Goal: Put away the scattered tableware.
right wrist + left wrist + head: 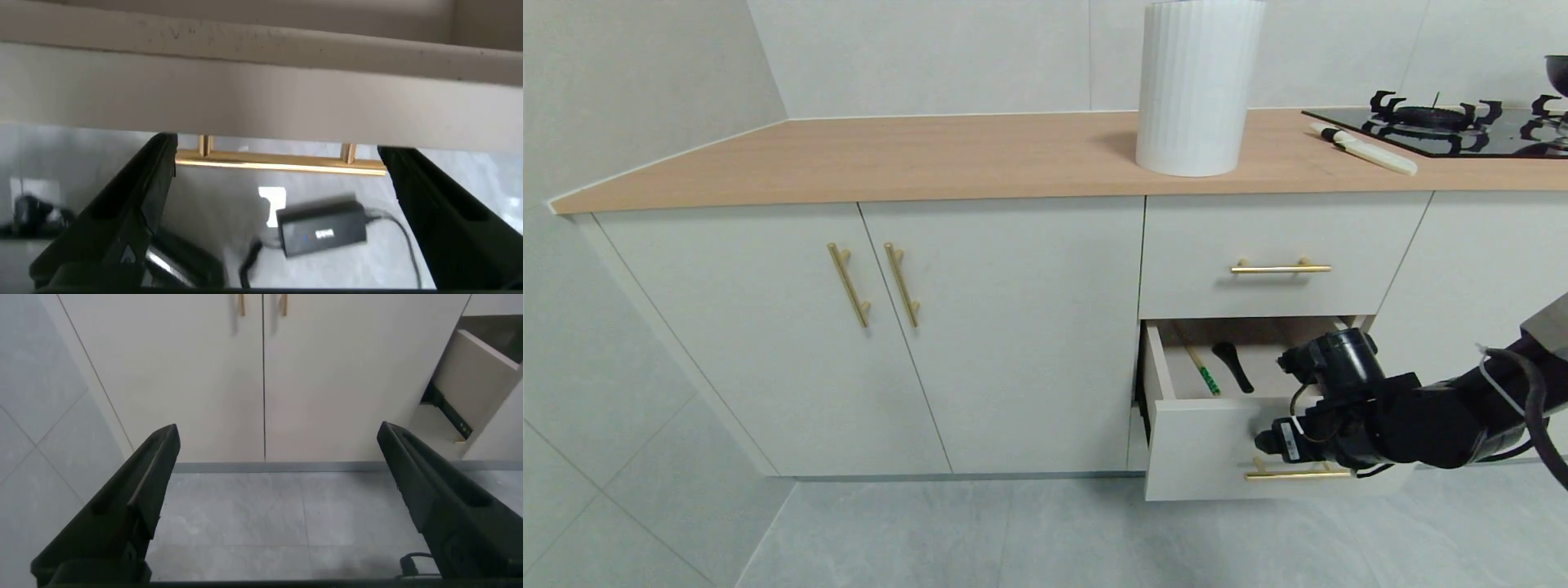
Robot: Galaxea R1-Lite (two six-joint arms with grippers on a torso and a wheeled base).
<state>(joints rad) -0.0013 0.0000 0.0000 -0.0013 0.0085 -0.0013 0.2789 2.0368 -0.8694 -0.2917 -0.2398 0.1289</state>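
Holds right gripper (pixel 276 155), spread wide and empty, at the gold handle (pixel 1298 474) of the open drawer (pixel 1201 441), lower right of the head view, likely to shut it over the chopsticks (pixel 1199 366) and black spoon (pixel 1235 367) stowed inside, with left gripper (pixel 278 437) open, empty, aside.

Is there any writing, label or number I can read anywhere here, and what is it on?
None can be read.
White sticker on the right arm's wrist: too small to read.
Label on the black adapter with a cable: blurred.

Chopsticks (pixel 1199 367) beside spoon (pixel 1233 365) in drawer (pixel 1158 363)
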